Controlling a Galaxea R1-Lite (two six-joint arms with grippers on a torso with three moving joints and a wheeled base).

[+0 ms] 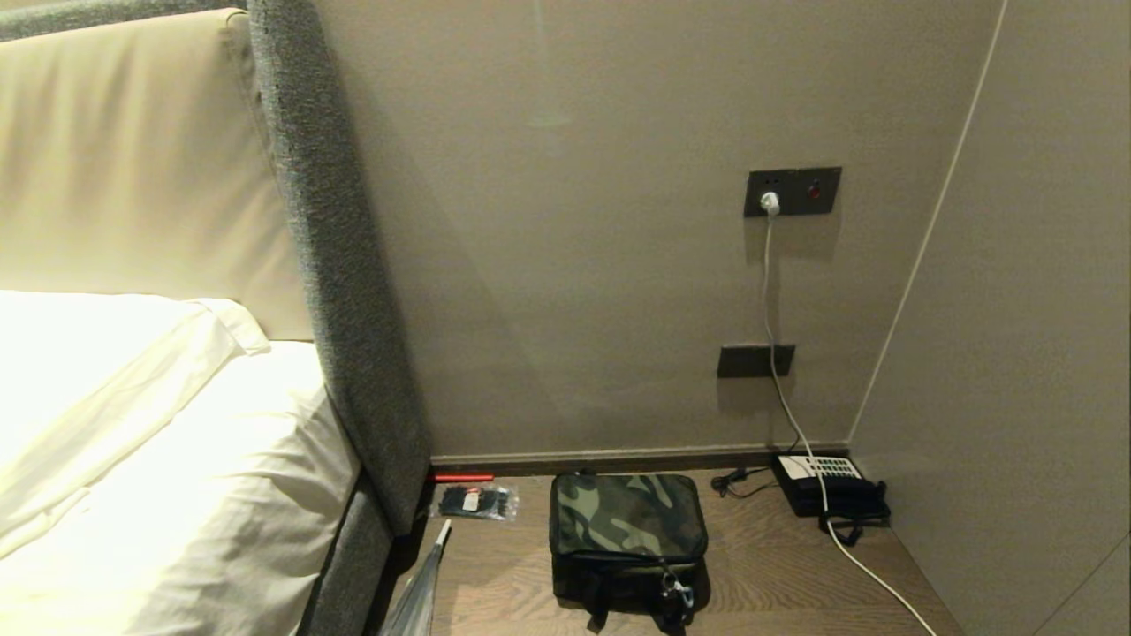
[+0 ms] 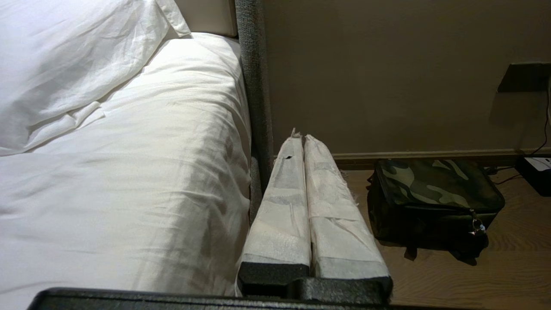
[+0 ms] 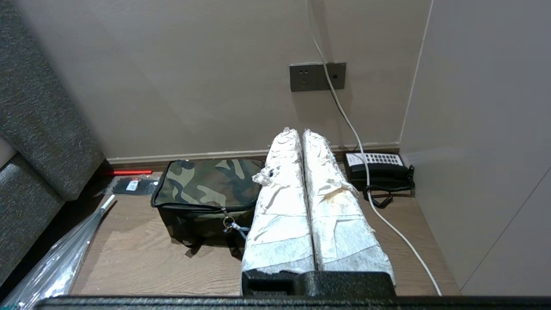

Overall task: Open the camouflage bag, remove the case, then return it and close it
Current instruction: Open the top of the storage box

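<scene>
A: From the head view we see the camouflage bag (image 1: pixel 627 543), a boxy soft fabric thing with black trim, zipped shut and sitting flat on the wood-grain tabletop (image 1: pixel 778 583). Neither arm shows here.

B: We'd add its neighbours. A black telephone (image 1: pixel 831 495) with a white keypad sits well apart at the back corner by the side wall, and a white cable (image 1: pixel 778 371) drops from the wall socket (image 1: pixel 791 192) past it. A small dark packet (image 1: pixel 475 502) lies beside the bed's coarse grey headboard frame (image 1: pixel 336 265), with crinkled clear plastic (image 1: pixel 415 601) at the front edge.

A: In the left wrist view, the left end effector (image 2: pixel 303 137) has its two long fingers, wrapped in white foam, pressed together and holding nothing. It hangs between the bed's rumpled white sheet (image 2: pixel 129 172) and the bag (image 2: pixel 434 202), apart from both.

B: In the right wrist view, the right end effector (image 3: pixel 296 131) is closed and empty as well, its wrapping frayed. It sits in front of the bag (image 3: pixel 202 189), whose metal zipper ring (image 3: pixel 228 223) hangs on the front face. We see bare wood on both sides of the bag; walls hem in the back and the telephone side.
</scene>
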